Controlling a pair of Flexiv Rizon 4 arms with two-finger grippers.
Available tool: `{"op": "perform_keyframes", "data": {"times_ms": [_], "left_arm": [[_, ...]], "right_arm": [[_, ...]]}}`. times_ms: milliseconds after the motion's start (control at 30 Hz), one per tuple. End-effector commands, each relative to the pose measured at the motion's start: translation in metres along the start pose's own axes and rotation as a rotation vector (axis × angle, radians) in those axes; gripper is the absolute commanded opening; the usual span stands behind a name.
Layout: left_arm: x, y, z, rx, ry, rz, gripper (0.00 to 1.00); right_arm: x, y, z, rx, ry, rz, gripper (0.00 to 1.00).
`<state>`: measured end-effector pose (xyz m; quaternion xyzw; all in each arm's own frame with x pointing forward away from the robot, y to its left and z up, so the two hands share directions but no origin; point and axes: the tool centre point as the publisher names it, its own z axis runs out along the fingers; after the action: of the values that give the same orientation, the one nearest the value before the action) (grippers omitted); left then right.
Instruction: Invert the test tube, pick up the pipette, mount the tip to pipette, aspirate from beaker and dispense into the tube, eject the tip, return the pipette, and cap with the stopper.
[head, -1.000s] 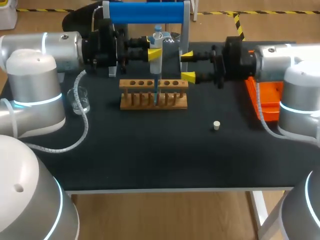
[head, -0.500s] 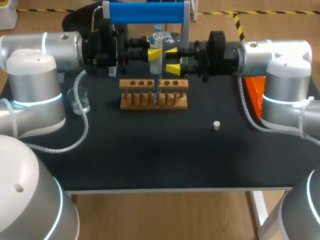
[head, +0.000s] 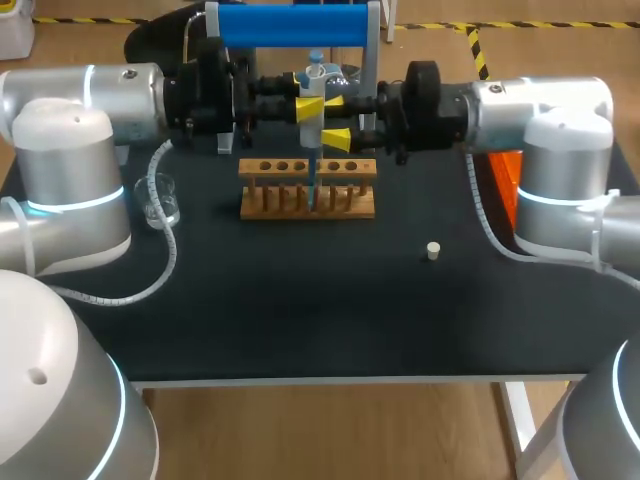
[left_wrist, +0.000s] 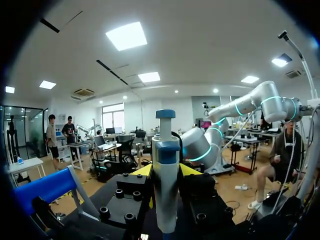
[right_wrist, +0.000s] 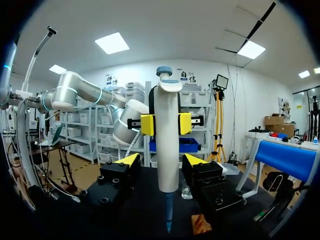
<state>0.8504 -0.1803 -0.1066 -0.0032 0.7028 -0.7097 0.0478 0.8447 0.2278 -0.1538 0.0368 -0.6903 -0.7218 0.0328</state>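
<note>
On the black desk, the left claw, in the upper middle of the frame, pinches the pipette upright over the wooden rack, with its blue tip down among the rack's holes. The right claw is spread, one finger on each side of the pipette body, neither touching. Should it close off-centre, the pipette could tilt in the left claw's hold, scrape the rack, or dispense outside the tube, which is too small to make out. The beaker stands at middle left; the stopper lies right of centre.
</note>
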Motion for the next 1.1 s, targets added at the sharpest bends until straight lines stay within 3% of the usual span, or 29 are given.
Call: {"op": "perform_keyframes", "data": {"times_ms": [33, 1100], "left_arm": [[-0.001, 0.000, 0.000, 0.001, 0.002, 0.001, 0.00], [-0.001, 0.000, 0.000, 0.001, 0.002, 0.001, 0.00]], "right_arm": [[-0.002, -0.001, 0.005, 0.003, 0.002, 0.000, 0.55], [-0.010, 0.005, 0.027, 0.028, 0.008, -0.018, 0.49]]}}
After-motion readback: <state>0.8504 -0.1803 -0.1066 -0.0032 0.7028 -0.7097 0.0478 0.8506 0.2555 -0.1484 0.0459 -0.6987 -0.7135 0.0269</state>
